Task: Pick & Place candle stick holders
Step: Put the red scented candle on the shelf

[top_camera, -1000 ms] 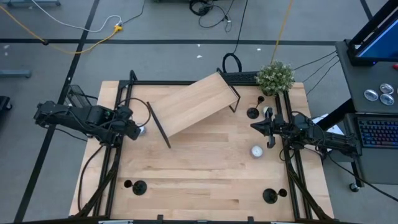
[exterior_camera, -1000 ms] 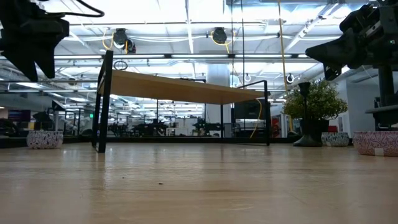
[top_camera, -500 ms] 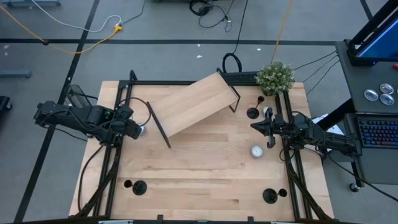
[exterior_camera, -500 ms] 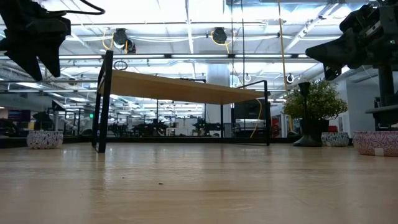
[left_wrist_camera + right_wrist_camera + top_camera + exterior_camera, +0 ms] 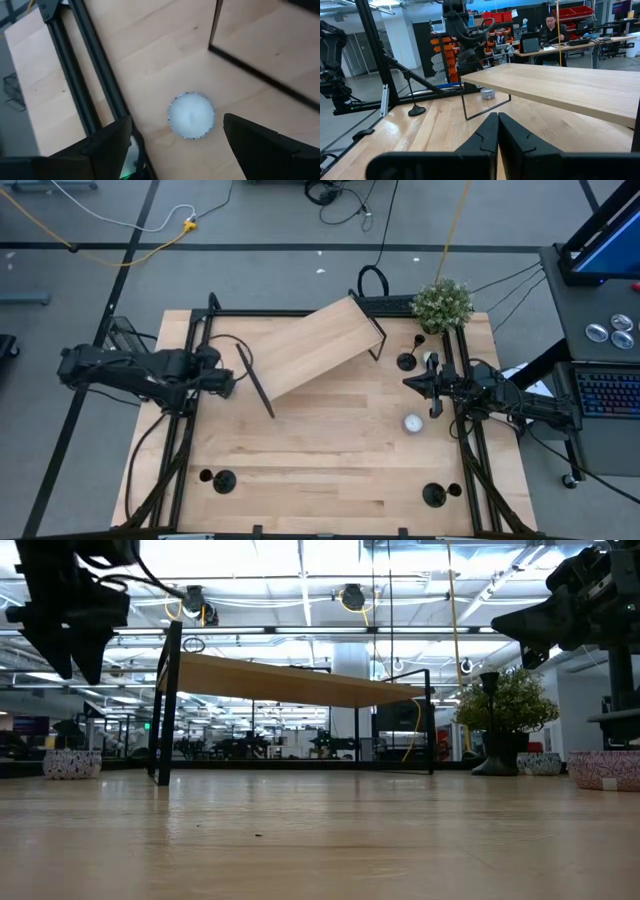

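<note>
High view: both arms hang over a pale wooden counter (image 5: 330,440), neither holding anything.

The left end effector (image 5: 228,387), fingers spread wide, hovers directly above a small round silvery-white tealight candle (image 5: 190,115), not a holder. Matte black candle stick holders with disc bases and thin upright stems stand apart: one at the near left corner (image 5: 224,480), one at the near right (image 5: 434,495), one at the far right (image 5: 407,362) beside a small green potted plant (image 5: 442,304). The right end effector (image 5: 412,383), fingers pressed together, sits just beside that far-right holder, so the right arm looks nearer; stems stand vertical, favouring a sideways approach. A tilted light-wood shelf on black wire legs (image 5: 310,346) lies between the arms.
</note>
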